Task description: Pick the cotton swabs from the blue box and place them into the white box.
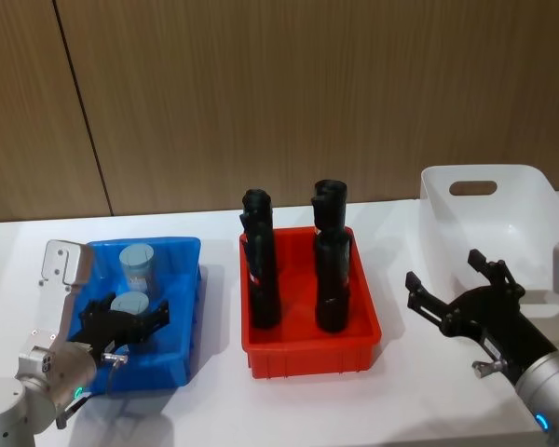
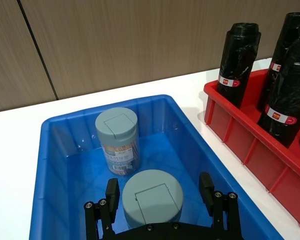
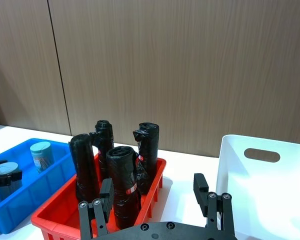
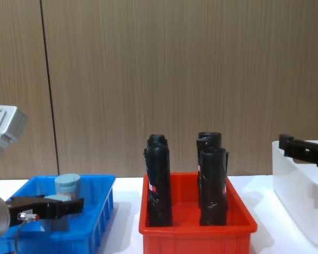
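Two cotton swab jars with grey-blue lids stand in the blue box (image 1: 184,250): a far one (image 1: 136,262) (image 2: 117,137) and a near one (image 1: 130,304) (image 2: 152,197). My left gripper (image 1: 127,321) (image 2: 160,192) is open and reaches into the box. Its fingers (image 2: 112,192) straddle the near jar, with small gaps on both sides. My right gripper (image 1: 452,279) (image 3: 153,192) hangs open and holds nothing, above the table just in front of the white box (image 1: 531,200) (image 3: 240,170) at the right.
A red bin (image 1: 312,354) with several tall black rolls (image 1: 261,270) stands between the blue and white boxes. A wooden wall runs close behind the table. Bare white tabletop lies in front of the bins.
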